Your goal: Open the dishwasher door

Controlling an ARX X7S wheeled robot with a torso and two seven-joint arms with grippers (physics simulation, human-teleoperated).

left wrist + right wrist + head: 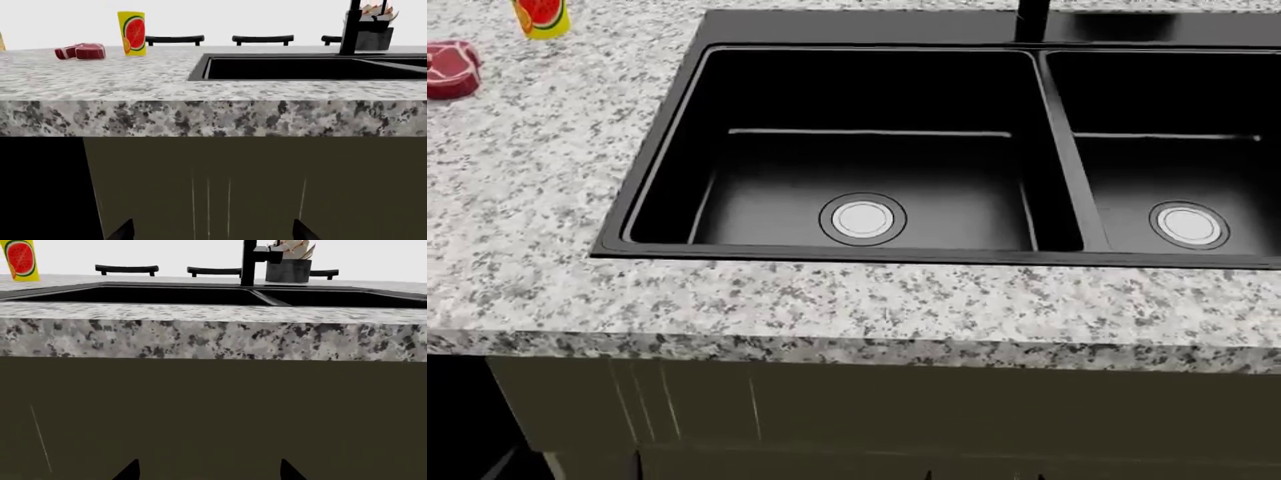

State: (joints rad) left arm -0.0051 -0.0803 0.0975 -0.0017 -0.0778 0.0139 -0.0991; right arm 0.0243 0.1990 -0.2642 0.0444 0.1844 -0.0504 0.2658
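here the two end effectors are held low in front of the cabinets, below the stone edge, which suits a door that sits under the tabletop rather than on it. only the dark tips of the left end effector [212, 231] are seen at the lower edge of the left wrist view, set wide apart with nothing between them, so it is read as open and empty. the right end effector [205, 470] is shown the same way, tips spread and empty.

just beyond the left tips the olive-green cabinet front [267, 190] with thin vertical grooves is faced. beside it, towards the edge of that view, a plain black panel [40, 190] is seen, and this is judged to be the dishwasher door; no handle or pale line can be made out. neither end effector is touching it. the right arm is pointed only at green cabinet, so the left arm is judged the nearer one for the job, after a sideways shift.

above, the speckled granite tabletop [561, 200] overhangs the fronts, so the door's top edge is probably shaded under it. further back, the black double sink [868, 150] is sunk into the stone, with a black tap [351, 25] behind it. farthest away, a piece of raw meat [81, 51] and a yellow watermelon carton [132, 32] are left standing clear of the work.
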